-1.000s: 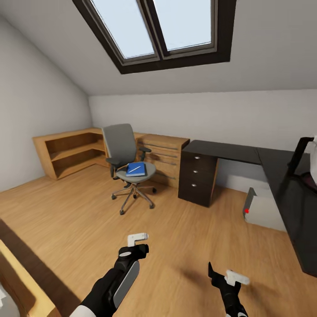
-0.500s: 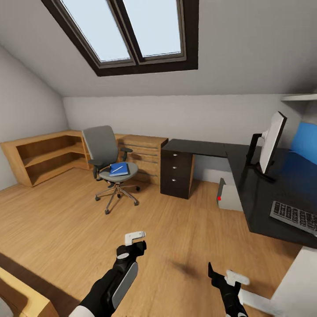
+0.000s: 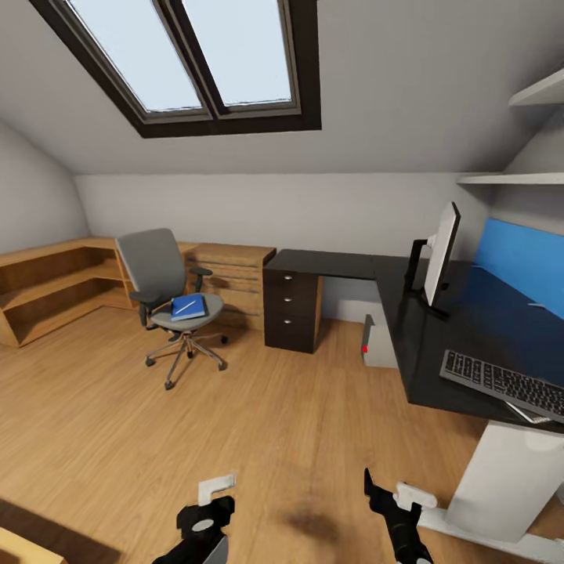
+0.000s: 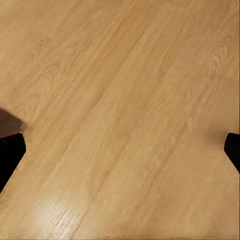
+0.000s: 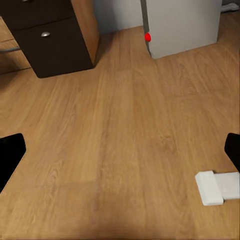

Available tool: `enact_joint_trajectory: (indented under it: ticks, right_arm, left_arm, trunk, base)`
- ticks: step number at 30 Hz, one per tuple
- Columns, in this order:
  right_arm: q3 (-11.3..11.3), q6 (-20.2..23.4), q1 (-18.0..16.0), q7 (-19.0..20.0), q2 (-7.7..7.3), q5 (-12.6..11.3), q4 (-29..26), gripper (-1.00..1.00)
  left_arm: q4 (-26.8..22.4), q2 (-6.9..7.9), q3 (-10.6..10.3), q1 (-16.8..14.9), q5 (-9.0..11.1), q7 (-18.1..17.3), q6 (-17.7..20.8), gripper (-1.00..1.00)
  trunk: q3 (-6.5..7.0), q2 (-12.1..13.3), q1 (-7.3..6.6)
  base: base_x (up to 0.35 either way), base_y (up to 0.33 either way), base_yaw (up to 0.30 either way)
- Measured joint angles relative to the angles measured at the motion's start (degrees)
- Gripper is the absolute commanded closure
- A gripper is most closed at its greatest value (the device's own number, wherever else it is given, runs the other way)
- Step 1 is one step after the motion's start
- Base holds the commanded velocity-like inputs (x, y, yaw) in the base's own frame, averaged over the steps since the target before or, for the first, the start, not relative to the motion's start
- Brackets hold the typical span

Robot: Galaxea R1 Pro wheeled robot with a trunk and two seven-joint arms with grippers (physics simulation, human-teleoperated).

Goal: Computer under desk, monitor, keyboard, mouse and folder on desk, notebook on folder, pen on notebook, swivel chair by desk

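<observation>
Facing desk drawers [image 5: 47, 37], computer [image 5: 182, 25].

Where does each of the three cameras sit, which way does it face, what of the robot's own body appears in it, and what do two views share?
Head view: from the robot's head, forward and down across the bedroom to swivel chair, desk and monitor; left gripper and right gripper at the bottom.
Left wrist view: facing the wooden floor; dark fingertips at both edges.
Right wrist view: facing floor, drawer unit and computer; fingertips at the edges.
Shared: the computer in head and right wrist views.
</observation>
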Motion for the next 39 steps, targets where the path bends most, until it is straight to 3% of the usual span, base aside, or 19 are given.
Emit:
enact_joint_trajectory:
  ticks: [2,7,11,34,39]
  right_arm:
    - [-0.1,0.0,0.2,-0.1,0.72,0.0,0.0,-1.0]
    - [-0.1,0.0,0.2,-0.1,0.94,-0.1,0.0,-1.0]
    - [-0.1,0.0,0.2,-0.1,0.95,-0.1,0.0,-1.0]
    - [-0.1,0.0,0.2,-0.1,0.94,-0.1,0.0,-1.0]
    - [-0.1,0.0,0.2,-0.1,0.95,-0.1,-0.1,-1.0]
  left_arm:
    - [6.7,-1.31,0.0,0.0,0.0,0.0,-7.8,-1.0]
    - [9.4,-1.95,0.0,0.0,-0.1,0.0,-11.1,-1.0]
    - [9.9,-1.9,0.2,0.0,-0.1,0.0,-11.8,-1.0]
    - [10.1,-1.93,0.2,0.0,-0.1,0.4,-12.1,-1.0]
    - [10.0,-1.93,0.1,0.0,-0.2,0.4,-14.3,-1.0]
  trunk:
    - [0.36,0.8,-0.44]
    - [1.26,2.8,-1.54]
    - [1.98,4.4,-2.42]
    - [5.77,13.6,-7.44]
    - [6.39,15.6,-8.53]
  base:
    - [0.0,0.0,-0.005]
    - [0.0,0.0,-0.002]
    - [-0.005,0.0,0.0]
    - [-0.336,-0.038,-0.243]
    - [-0.341,-0.12,-0.114]
